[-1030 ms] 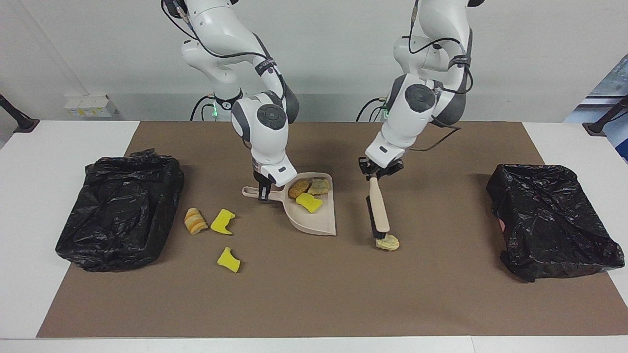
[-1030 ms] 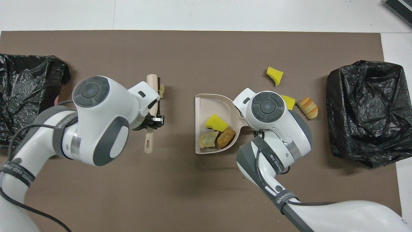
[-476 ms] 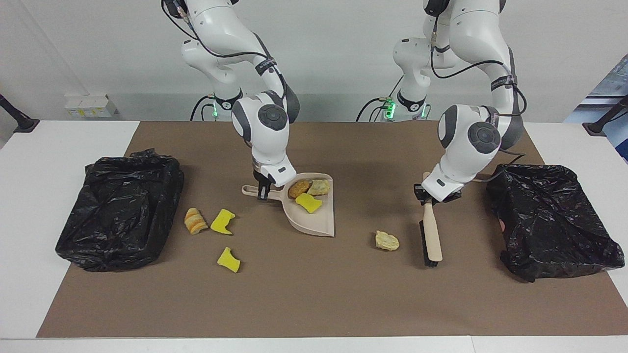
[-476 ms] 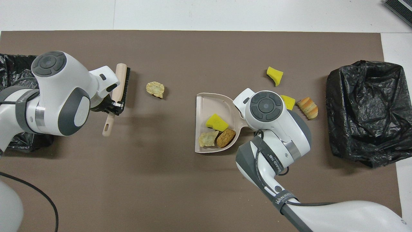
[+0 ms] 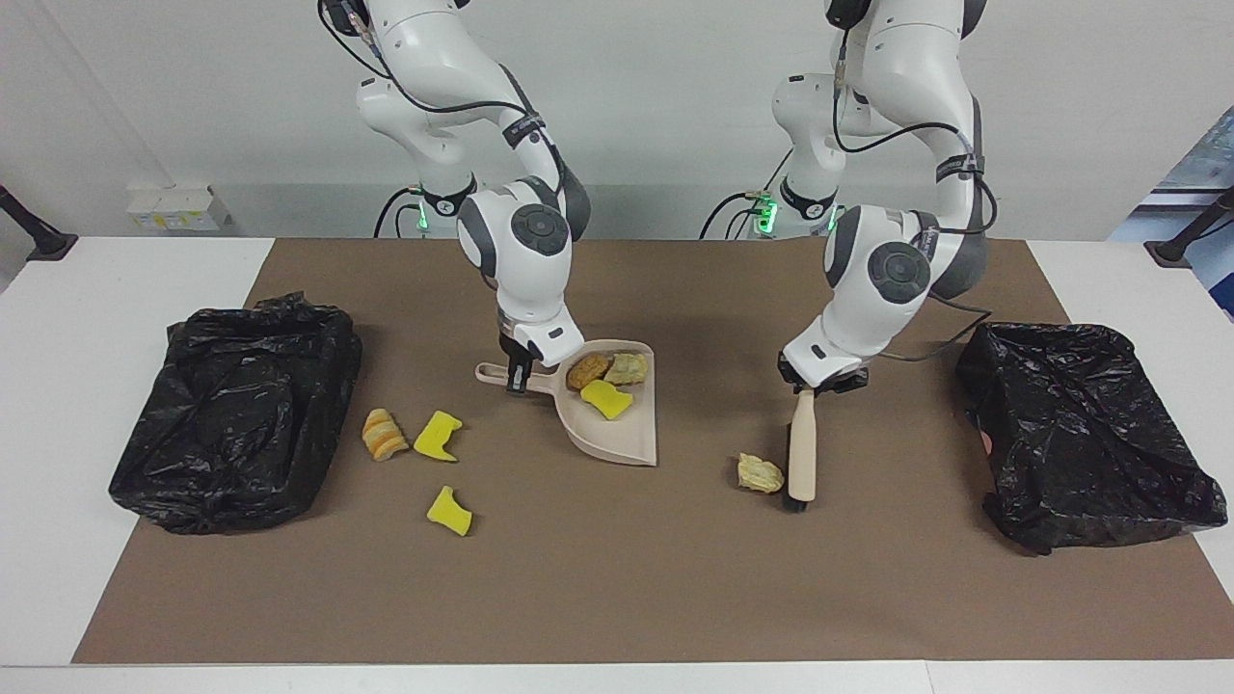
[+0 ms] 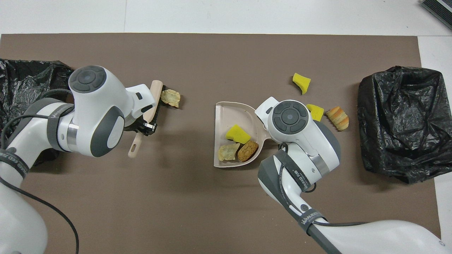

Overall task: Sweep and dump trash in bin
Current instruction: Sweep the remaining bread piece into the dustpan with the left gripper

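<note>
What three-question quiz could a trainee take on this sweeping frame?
1. True or false: the right gripper holds the dustpan by its handle.
2. How many scraps lie in the dustpan? A two, B three, C five.
3. Fill in: the brush in the left gripper stands beside a pale ____ on the mat.

Key: 1 true; 2 B; 3 scrap.

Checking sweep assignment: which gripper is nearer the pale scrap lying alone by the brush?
Left. The left gripper holds the brush right beside that pale scrap; the right gripper holds the dustpan handle, well apart from it.
</note>
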`<state>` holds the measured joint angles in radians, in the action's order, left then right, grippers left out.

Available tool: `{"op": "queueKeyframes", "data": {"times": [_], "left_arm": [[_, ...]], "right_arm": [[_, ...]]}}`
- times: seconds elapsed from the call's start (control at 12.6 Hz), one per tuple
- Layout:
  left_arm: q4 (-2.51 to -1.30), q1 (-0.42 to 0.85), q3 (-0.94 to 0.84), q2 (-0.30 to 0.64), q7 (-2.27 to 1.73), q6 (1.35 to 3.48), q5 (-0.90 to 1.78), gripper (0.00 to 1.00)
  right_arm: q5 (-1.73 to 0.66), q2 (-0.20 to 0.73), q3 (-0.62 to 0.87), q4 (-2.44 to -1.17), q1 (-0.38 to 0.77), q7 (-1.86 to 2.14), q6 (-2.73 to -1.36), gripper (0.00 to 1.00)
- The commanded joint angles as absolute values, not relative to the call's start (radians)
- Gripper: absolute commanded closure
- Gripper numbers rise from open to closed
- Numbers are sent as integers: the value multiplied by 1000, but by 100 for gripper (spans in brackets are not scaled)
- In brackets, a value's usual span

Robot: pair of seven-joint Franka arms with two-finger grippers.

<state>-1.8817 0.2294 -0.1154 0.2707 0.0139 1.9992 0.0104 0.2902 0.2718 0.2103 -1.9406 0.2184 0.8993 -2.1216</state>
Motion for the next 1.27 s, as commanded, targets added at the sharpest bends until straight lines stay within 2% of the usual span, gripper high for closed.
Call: {"op": "queueKeyframes", "data": {"times": [0.0, 0.32, 0.55, 0.71, 0.95, 1.19], "left_arm": [[-1982, 323, -103, 186, 78, 1997, 29, 100], [-2010, 484, -101, 147, 51, 1982, 104, 100], [-1990, 551, -101, 147, -70, 1990, 150, 100], [-1964, 540, -101, 132, -101, 1959, 150, 100], [-1959, 531, -89, 48, -117, 1831, 152, 100], [-1979, 532, -89, -37, -237, 1706, 150, 100]], "right_arm": [[311, 296, 215, -1933, 227, 848, -2135, 100], [311, 311, 215, -1937, 236, 834, -2178, 100], [311, 311, 215, -1947, 224, 834, -2204, 100], [308, 313, 216, -1941, 218, 839, -2195, 100], [307, 292, 216, -1933, 181, 889, -2171, 100], [296, 261, 216, -1896, 141, 997, -2088, 100]]}}
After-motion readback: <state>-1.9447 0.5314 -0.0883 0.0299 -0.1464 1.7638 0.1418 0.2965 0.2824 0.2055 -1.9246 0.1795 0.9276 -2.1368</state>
